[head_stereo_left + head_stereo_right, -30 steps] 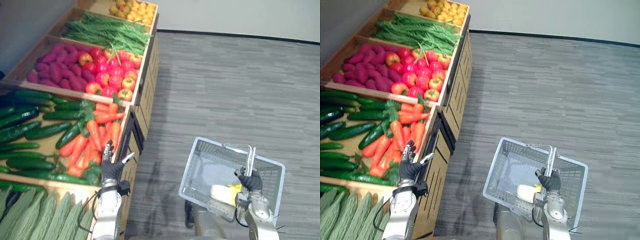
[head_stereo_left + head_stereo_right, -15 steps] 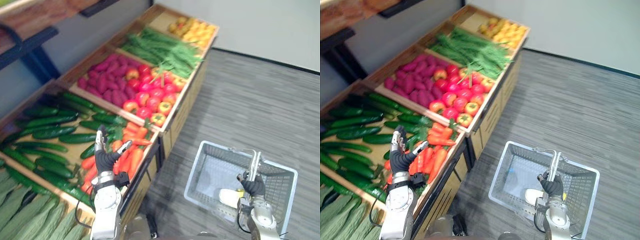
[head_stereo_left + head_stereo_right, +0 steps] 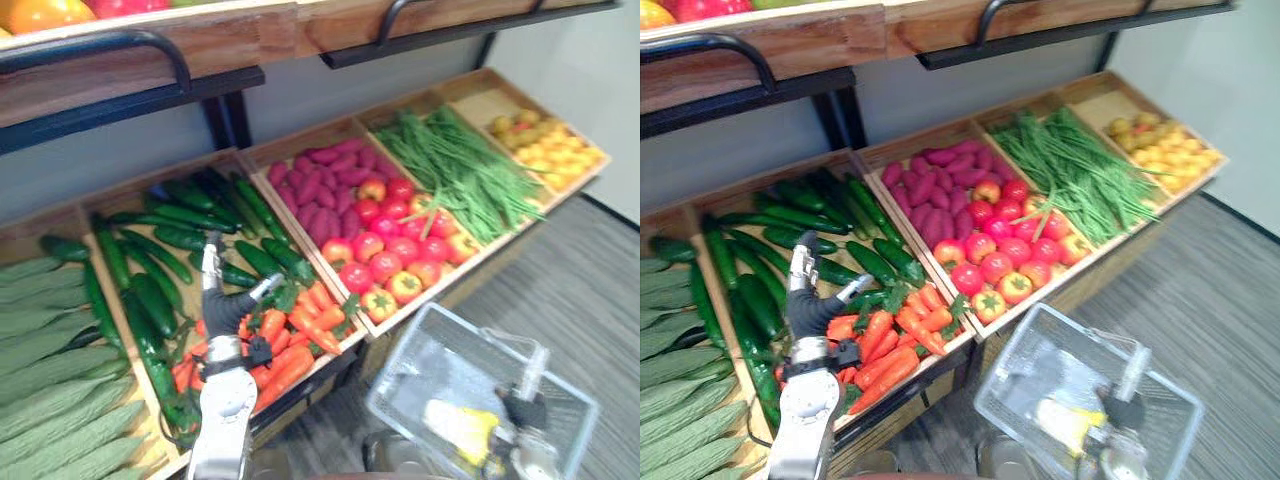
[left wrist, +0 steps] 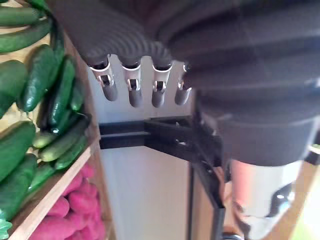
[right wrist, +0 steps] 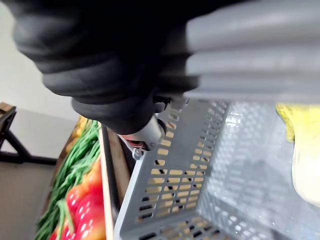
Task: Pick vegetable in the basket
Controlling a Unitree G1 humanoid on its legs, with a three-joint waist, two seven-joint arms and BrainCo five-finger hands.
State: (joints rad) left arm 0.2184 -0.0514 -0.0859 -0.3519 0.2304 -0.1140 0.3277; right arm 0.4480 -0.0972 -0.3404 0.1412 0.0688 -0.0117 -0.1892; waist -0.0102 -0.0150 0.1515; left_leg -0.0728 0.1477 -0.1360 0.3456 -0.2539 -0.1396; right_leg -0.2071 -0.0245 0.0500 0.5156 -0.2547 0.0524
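Left robot hand [image 3: 222, 308] is noted spread, fingers straight, nothing held. Carrots [image 3: 290, 345] lie just thumb-side and beneath, long axes slanted across the fingers. Right robot hand [image 3: 522, 410], at the handle [image 3: 536, 364] of the basket [image 3: 392, 362], is judged farther; its grip is closed on the handle.

A wooden stand [image 3: 312, 252] has bins side by side. One bin holds purple roots [image 3: 320, 185] and round red fruits [image 3: 385, 265]. Next to it lie long green beans [image 3: 455, 175], then small yellow fruits [image 3: 545, 145]. Bumpy pale green gourds [image 3: 50, 400] lie at the other end. A wooden shelf [image 3: 250, 40] with black bars [image 3: 120, 105] hangs above. The floor [image 3: 590, 290] is grey.
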